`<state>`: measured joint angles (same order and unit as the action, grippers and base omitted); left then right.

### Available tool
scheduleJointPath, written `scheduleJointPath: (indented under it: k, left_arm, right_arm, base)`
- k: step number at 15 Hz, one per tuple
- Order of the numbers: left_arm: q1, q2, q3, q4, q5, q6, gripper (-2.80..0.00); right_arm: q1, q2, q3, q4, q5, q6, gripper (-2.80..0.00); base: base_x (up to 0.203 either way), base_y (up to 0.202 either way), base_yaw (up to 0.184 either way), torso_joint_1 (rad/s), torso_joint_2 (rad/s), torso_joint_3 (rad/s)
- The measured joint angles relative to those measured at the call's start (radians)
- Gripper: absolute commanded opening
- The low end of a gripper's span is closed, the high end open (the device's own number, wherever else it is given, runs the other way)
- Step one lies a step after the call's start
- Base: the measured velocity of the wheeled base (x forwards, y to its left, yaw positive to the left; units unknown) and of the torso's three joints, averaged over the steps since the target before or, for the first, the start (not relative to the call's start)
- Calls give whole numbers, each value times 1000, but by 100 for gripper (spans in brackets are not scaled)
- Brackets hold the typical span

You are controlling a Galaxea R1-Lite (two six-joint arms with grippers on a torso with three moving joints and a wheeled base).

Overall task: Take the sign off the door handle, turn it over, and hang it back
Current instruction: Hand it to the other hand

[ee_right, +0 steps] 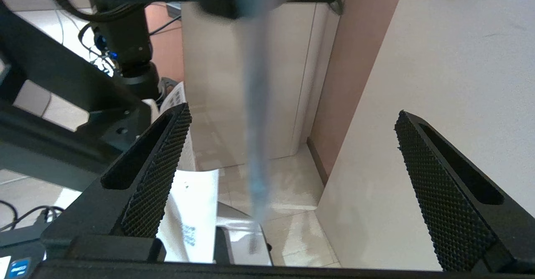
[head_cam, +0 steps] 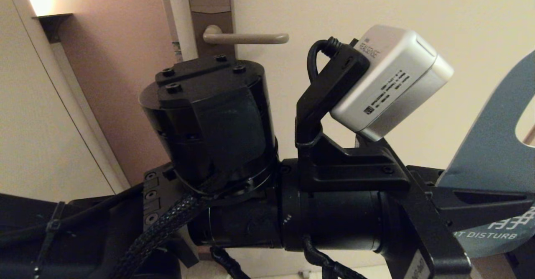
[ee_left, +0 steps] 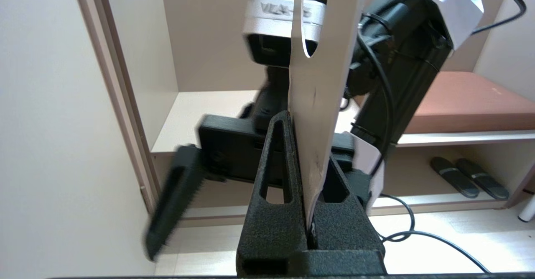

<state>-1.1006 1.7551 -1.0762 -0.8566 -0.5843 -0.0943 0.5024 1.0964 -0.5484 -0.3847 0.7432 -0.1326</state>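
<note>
The sign (head_cam: 485, 145) is off the bare door handle (head_cam: 246, 38), at the head view's right edge, pinched in the left hand (ee_left: 307, 178). The right hand (ee_right: 292, 174) straddles it, spread. Rehanging remains.

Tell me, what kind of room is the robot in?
Probably a hotel room entrance. The left gripper holds a "do not disturb" sign, a door handle is nearby, and slippers sit under a bench.
</note>
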Motion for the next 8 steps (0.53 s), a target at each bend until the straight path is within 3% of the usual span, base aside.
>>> scheduleJointPath:
  k: [8]
  left_arm:
    - [1, -19, 34, -2, 3, 14, -280]
  right_arm:
    - [-4, 11, -9, -1, -2, -2, 0]
  base:
    - [0, 0, 0, 0, 0, 0]
